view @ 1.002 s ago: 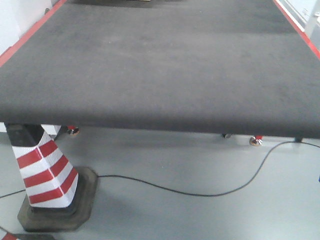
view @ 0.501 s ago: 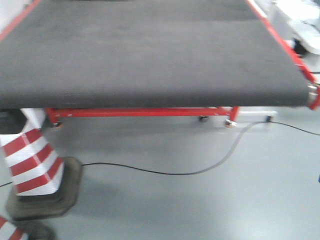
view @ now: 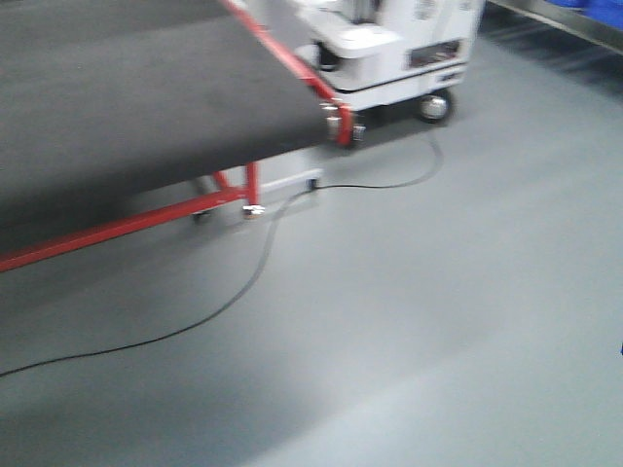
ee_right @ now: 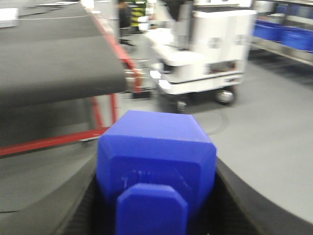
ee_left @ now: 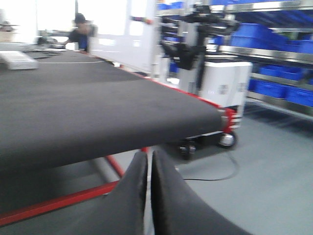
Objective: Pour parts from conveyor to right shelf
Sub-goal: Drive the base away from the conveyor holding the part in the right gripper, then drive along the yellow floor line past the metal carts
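Block [ee_right: 156,161] sits clamped in right fingers [ee_right: 244,196]; left fingers [ee_left: 129,196] seem closed; bins' [ee_left: 264,36] contents blurred.

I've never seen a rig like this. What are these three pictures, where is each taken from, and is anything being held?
This is a wheeled robot with two arms. One picture looks forward from its body: the dark conveyor, a black cable across the grey floor, and a white wheeled machine behind. The other two come from cameras on the wrists, each looking along its end effector. The left end effector is shut and holds nothing; beyond it are the belt and the metal shelf with blue bins. The right end effector is shut on the blue block, which fills the bottom of its picture. The near stretch of belt carries nothing that I can see; everything is somewhat blurred.
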